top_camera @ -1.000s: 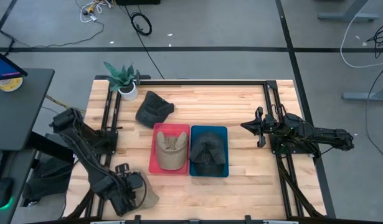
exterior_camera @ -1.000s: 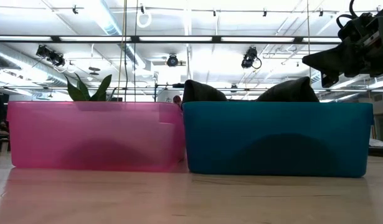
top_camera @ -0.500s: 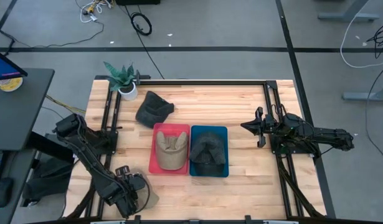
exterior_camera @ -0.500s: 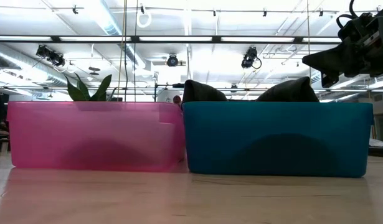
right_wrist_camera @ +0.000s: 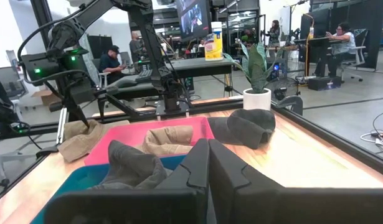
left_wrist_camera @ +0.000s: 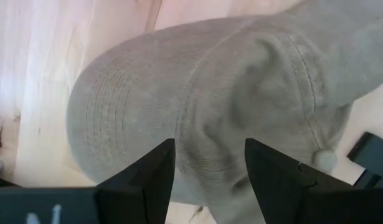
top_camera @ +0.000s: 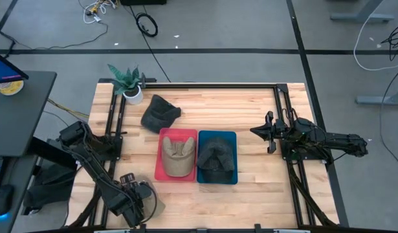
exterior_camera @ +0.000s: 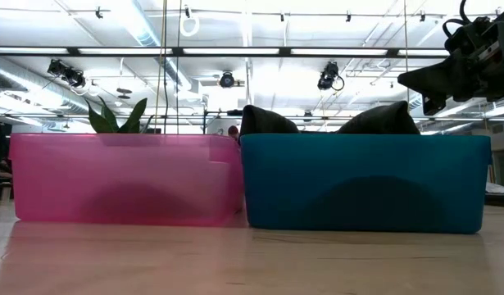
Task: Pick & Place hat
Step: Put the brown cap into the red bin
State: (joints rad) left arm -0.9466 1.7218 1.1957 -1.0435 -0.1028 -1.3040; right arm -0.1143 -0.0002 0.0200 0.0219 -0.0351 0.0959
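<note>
Tan cap [left_wrist_camera: 241,99], the hat in hand, lies on the wooden table [top_camera: 250,110] at its near left corner, directly under the left gripper [top_camera: 135,202], well apart from the 2 bins. The left gripper's fingers [left_wrist_camera: 144,180] stand apart, straddling the crown without yet clamping it. The right gripper [top_camera: 266,131] waits at the table's right side, fingers together and empty.

Risk: the soft crown may buckle as the fingers close, so they pinch only a fold of cloth; the cap could then sag or slip free on the way to the pink bin [top_camera: 161,162], which already holds 1 tan cap [top_camera: 176,157]. The blue bin [top_camera: 232,139] holds 1 dark cap [top_camera: 215,155]; another dark cap [top_camera: 160,113] lies loose near the potted plant [top_camera: 127,83].

Orientation: from the left wrist view, the brim appears to extend to 1 side of the fingers; the high view hides the long axis under the arm.
</note>
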